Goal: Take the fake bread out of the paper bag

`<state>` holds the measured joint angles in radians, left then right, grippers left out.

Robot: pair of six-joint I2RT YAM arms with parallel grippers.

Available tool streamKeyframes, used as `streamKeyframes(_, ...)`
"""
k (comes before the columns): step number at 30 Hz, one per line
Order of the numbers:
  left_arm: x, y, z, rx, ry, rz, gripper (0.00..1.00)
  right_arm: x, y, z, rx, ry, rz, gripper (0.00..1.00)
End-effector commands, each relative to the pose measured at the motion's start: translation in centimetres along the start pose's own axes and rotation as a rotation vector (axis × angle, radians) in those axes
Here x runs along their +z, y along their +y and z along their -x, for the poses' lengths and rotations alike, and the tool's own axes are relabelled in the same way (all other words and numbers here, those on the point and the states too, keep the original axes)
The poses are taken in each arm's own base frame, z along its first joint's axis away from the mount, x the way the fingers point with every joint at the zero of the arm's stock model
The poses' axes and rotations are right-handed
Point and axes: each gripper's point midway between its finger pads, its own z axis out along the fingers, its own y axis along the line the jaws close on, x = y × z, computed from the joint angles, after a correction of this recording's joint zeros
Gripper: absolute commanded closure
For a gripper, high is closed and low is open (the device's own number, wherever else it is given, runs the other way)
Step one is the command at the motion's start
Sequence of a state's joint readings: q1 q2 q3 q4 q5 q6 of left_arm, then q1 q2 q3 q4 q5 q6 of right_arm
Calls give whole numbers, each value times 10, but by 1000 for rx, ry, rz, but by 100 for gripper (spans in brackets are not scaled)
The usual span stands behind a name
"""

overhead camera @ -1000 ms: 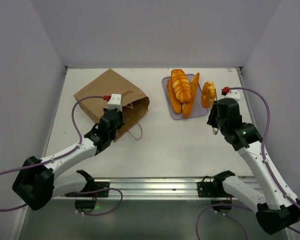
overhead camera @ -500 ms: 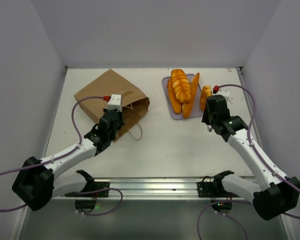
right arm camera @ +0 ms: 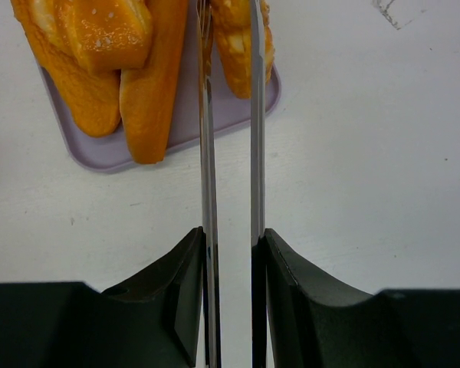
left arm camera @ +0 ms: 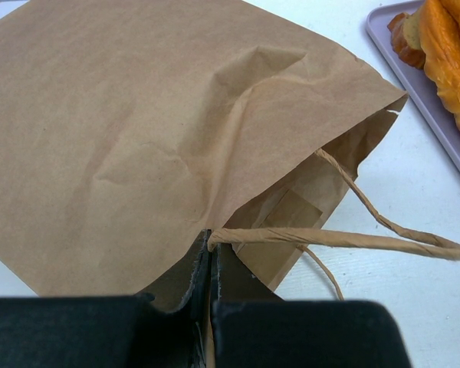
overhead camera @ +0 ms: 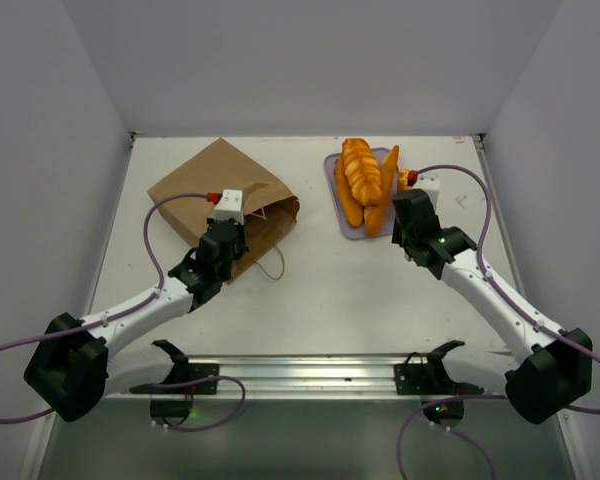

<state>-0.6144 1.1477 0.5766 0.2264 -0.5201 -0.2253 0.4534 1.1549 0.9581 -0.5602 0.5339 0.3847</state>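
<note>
The brown paper bag lies flat at the left, its mouth facing right. My left gripper is shut on the bag's upper mouth edge, where a string handle is attached; the bag fills the left wrist view. Several pieces of fake bread lie on the lavender tray. My right gripper is shut on metal tongs. The tong tips pinch one more bread piece over the tray's right edge. The bag's inside is partly hidden.
The tray sits at the back right, near the back wall. A loose bag handle loops onto the white table between the arms. The tray's corner with bread shows at the far right of the left wrist view.
My right arm has moved left and down toward the tray, bringing the bread piece in the tongs to the tray's right edge. My left arm has not moved.
</note>
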Motion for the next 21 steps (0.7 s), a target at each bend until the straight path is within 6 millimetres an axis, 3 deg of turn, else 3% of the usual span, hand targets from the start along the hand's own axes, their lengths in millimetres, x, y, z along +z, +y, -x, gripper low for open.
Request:
streamKeyframes(1,0,1,17,-50,-59,0,100,-3,11,27,55,-85,14,91)
streamKeyframes(5,0,1,17,-50,-59,1,100,-3,19,27,55,-87,28,79)
streamKeyframes(21,-1,1,17,-51,-61,1,100,-10,31,30,81,-92,92,60)
